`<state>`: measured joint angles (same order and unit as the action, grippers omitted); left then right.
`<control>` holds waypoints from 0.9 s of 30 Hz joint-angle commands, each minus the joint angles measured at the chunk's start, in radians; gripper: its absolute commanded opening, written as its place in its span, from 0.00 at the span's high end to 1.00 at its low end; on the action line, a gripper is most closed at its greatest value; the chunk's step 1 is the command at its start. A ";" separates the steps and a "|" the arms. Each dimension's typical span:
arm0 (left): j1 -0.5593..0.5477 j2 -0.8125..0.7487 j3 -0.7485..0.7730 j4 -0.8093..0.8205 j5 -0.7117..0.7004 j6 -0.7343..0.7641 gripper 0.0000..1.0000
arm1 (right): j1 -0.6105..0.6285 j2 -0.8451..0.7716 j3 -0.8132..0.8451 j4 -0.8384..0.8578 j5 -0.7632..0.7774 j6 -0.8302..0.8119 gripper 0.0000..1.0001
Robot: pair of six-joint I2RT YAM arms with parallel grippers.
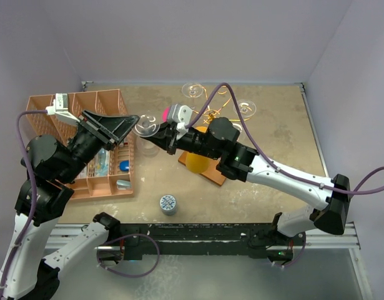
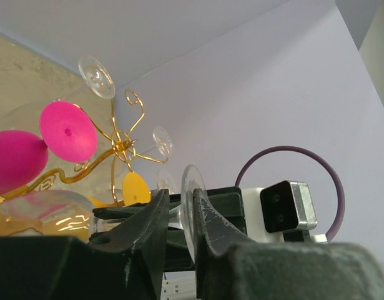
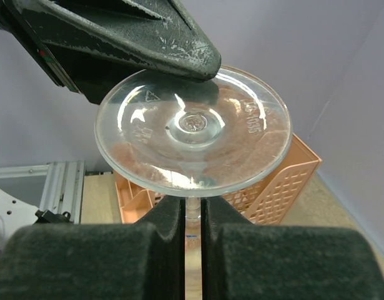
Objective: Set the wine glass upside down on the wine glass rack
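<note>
Right tool [image 3: 192,209] pinches wine glass [image 3: 192,125] stem; left wrist alone shows left tool [image 2: 179,206] straddling the foot, grip unclear.

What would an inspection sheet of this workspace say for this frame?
Surface: beige tabletop, mottled.
Job's things: clear wine glass held mid-air; wine glass rack carries other glasses.
Clutter: orange divided basket; small blue-patterned cylinder.
Grippers: right gripper shut on the stem; left gripper astride the foot, jaws nearly shut.
Cables: purple cable loops over each arm.
Surroundings: plain pale walls.
</note>
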<state>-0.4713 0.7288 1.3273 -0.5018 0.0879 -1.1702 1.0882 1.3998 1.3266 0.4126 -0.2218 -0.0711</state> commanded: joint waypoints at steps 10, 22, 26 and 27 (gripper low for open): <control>0.005 0.003 0.009 0.074 0.063 0.009 1.00 | 0.006 -0.008 0.065 0.107 -0.005 -0.019 1.00; 0.005 0.025 0.071 0.202 -0.057 0.050 1.00 | 0.007 -0.107 -0.024 0.149 0.059 -0.007 0.40; 0.005 0.032 0.064 0.226 -0.109 0.070 1.00 | 0.006 -0.170 -0.103 0.187 0.095 -0.023 0.28; 0.005 0.035 0.062 0.231 -0.123 0.075 1.00 | 0.006 -0.185 -0.118 0.189 0.109 -0.025 0.27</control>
<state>-0.4713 0.7612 1.3506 -0.3985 0.0380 -1.1351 1.0885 1.2854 1.2568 0.5060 -0.1719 -0.0814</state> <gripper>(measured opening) 0.009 0.704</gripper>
